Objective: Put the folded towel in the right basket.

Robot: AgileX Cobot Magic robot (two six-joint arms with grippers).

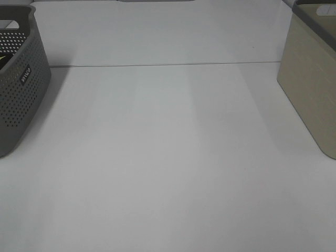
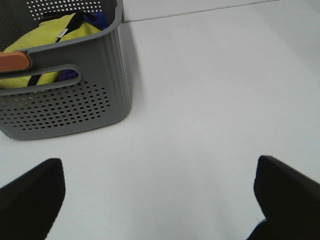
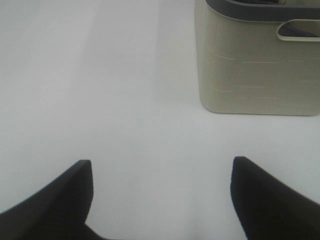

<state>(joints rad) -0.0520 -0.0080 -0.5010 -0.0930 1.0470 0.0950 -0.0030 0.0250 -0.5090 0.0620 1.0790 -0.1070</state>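
The right basket (image 1: 310,89) is beige with a dark grey rim and stands at the table's right edge; the right wrist view shows it too (image 3: 255,65). No folded towel lies on the table. A yellow cloth (image 2: 50,35) lies bunched in the grey perforated left basket (image 2: 75,105); I cannot tell if it is the towel. My left gripper (image 2: 159,165) is open and empty over bare table beside the grey basket. My right gripper (image 3: 162,162) is open and empty, short of the beige basket. Neither gripper shows in the exterior high view.
The grey basket (image 1: 21,89) stands at the table's left edge. It also holds a blue cloth (image 2: 100,19), and an orange piece (image 2: 12,61) sits at its rim. A seam (image 1: 168,64) crosses the white table (image 1: 168,157) at the back.
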